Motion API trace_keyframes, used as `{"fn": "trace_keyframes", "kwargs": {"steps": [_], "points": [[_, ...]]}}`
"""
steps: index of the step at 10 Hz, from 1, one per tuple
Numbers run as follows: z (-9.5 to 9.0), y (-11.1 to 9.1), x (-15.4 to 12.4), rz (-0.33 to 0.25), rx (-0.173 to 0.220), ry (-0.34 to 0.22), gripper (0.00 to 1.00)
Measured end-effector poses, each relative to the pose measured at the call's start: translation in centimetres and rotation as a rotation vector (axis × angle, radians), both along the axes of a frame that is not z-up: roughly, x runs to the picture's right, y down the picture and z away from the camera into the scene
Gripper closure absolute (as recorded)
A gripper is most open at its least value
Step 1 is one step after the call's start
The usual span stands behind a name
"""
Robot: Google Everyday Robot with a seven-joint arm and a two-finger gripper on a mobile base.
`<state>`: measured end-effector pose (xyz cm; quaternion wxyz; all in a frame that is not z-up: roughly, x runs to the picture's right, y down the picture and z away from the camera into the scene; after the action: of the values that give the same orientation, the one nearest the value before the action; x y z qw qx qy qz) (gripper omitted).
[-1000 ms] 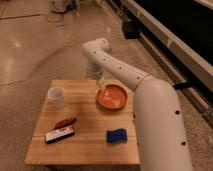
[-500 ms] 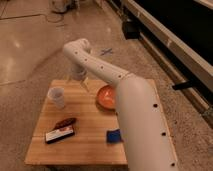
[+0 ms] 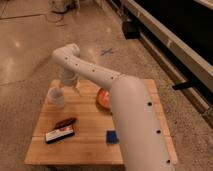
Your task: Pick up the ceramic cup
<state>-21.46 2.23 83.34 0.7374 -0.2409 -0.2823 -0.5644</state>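
Cup stands upright near the far left corner of the table. Gripper hangs just beside it on the bowl side, arm arched over the board, probably lining up a side grasp. Gripper's opening: wide, and contact with the cup is unclear. Dark packet near the front shows a pale strip, but no writing is legible anywhere.

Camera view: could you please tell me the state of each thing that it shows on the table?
ceramic cup: upright on the wooden table, not lifted.
gripper: hangs just right of the cup, well above the table.
orange bowl: upright, partly hidden by the arm.
red-brown item: lying flat.
black-and-white packet: lying flat.
blue item: lying flat.
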Motion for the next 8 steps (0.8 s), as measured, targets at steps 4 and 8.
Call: {"fn": "trace_keyframes", "kwargs": {"steps": [4, 8], "points": [[1.1, 1.5, -1.5, -0.037, 0.005, -0.015, 0.2], [3.5, 1.6, -3.0, -0.029, 0.033, -0.018, 0.21]]}}
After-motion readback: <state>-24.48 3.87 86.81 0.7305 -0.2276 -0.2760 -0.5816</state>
